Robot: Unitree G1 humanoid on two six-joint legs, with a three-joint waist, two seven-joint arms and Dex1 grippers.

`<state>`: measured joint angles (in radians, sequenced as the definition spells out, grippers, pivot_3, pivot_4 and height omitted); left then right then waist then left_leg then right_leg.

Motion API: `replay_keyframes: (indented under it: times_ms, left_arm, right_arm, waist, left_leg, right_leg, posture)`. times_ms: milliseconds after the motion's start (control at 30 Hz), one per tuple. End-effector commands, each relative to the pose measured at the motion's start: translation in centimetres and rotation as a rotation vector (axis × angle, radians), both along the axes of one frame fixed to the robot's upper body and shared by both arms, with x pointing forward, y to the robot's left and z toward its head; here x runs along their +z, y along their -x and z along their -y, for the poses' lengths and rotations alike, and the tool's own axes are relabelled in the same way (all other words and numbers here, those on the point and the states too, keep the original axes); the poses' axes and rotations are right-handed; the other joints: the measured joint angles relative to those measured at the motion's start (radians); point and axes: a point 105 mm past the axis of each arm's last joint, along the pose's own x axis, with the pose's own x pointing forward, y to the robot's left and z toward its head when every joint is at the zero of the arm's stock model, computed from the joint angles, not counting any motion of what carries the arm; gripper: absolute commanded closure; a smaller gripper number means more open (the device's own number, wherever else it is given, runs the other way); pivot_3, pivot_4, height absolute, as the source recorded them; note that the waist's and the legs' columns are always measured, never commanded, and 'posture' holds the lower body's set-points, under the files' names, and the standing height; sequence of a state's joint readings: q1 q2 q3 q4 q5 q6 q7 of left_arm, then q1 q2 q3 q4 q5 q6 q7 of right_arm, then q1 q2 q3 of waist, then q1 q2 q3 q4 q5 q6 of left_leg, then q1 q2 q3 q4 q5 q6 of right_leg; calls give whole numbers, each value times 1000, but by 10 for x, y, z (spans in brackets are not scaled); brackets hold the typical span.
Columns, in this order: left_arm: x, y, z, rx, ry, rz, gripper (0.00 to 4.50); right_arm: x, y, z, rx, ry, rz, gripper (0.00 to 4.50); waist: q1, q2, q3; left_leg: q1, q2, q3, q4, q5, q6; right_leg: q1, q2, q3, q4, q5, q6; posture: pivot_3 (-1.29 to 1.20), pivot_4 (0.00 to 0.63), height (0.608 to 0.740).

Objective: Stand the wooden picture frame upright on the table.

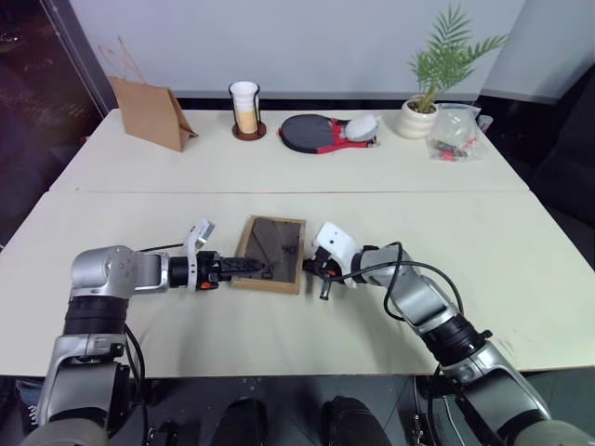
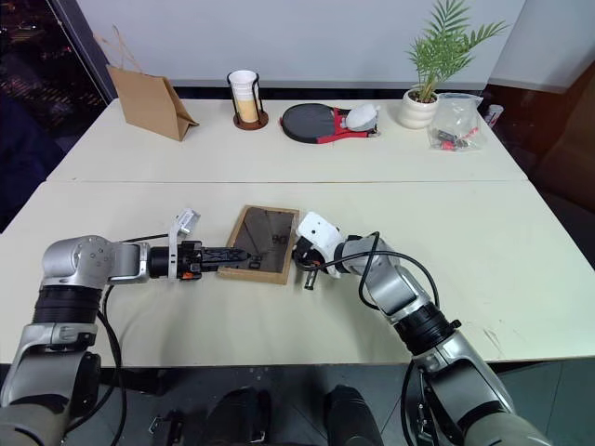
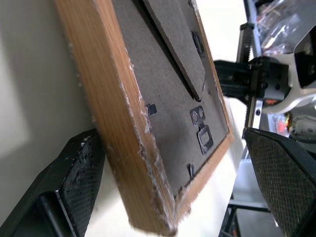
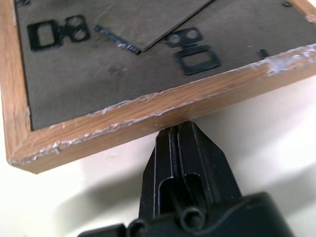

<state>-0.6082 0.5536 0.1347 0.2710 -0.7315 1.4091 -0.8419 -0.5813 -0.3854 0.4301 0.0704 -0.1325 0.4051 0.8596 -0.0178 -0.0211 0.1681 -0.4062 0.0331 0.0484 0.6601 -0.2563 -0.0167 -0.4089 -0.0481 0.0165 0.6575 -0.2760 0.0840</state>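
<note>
The wooden picture frame [image 1: 271, 251] lies on the table [image 1: 521, 242] near its middle, with its dark back panel and fold-out stand [image 3: 173, 44] facing up. My left gripper [image 1: 249, 266] comes in from the frame's left side and is open. Its fingers [image 3: 74, 187] straddle the frame's near left corner, one beside the wooden edge and one over the back panel. My right gripper [image 4: 182, 129] is shut and empty, and its tips touch the frame's wooden right side edge [image 4: 163, 116] low down.
Along the far side of the table stand a brown paper bag [image 1: 149, 111], a cup in a black holder [image 1: 245, 110], dark paddles [image 1: 316, 133], a potted plant [image 1: 420, 116] and a clear plastic bag [image 1: 456, 135]. A seam [image 1: 279, 192] crosses the tabletop.
</note>
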Motion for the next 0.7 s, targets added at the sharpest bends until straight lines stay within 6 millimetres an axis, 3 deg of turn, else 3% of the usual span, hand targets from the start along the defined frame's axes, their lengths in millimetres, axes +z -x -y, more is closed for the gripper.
replay_keyframes:
  times_ms: [33, 200, 233, 300, 467, 600, 700]
  left_arm:
    - [0, 8, 12, -44, 46, -16, 47]
    - [2, 6, 11, -7, 115, -36, 47]
    - [2, 5, 11, 4, 122, -39, 276]
    - [1, 4, 10, 21, 145, -46, 873]
    - [4, 7, 11, 34, 204, -55, 3290]
    - [11, 14, 10, 36, 264, -47, 3254]
    - [25, 25, 9, 38, 348, 7, 3254]
  right_arm:
    - [10, 12, -20, 88, -37, 12, 4500]
    - [7, 11, -15, 81, -19, 18, 4500]
    - [6, 10, -14, 77, -13, 19, 4500]
    - [5, 11, -10, 73, -6, 17, 4500]
    - [2, 12, -2, 57, 8, 12, 4500]
    - [2, 13, 9, 33, 14, 13, 4500]
    - [20, 11, 26, 2, 0, 44, 4500]
  waist:
    - [0, 0, 0]
    - [1, 0, 0]
    - [1, 0, 0]
    - [1, 0, 0]
    - [1, 0, 0]
    - [1, 0, 0]
    - [4, 0, 0]
  left_leg:
    - [0, 0, 0, 0, 0, 0]
    - [-1, 0, 0, 0, 0, 0]
    - [-1, 0, 0, 0, 0, 0]
    - [-1, 0, 0, 1, 0, 0]
    - [-1, 0, -1, 1, 0, 0]
    - [-1, 1, -1, 1, 0, 0]
    - [-2, 1, -2, 1, 0, 0]
  right_leg:
    - [0, 0, 0, 0, 0, 0]
    - [-1, 0, 0, 0, 0, 0]
    - [-1, 0, 0, 0, 0, 0]
    - [-1, 0, 0, 0, 0, 0]
    - [-1, 0, -1, 0, 0, 0]
    - [-1, -1, -1, 0, 0, 0]
    - [-1, -2, 0, 0, 0, 0]
  posture:
    - [0, 150, 740]
    - [0, 150, 740]
    - [0, 150, 740]
    - [0, 150, 740]
    - [0, 150, 740]
    - [0, 150, 740]
    - [0, 150, 740]
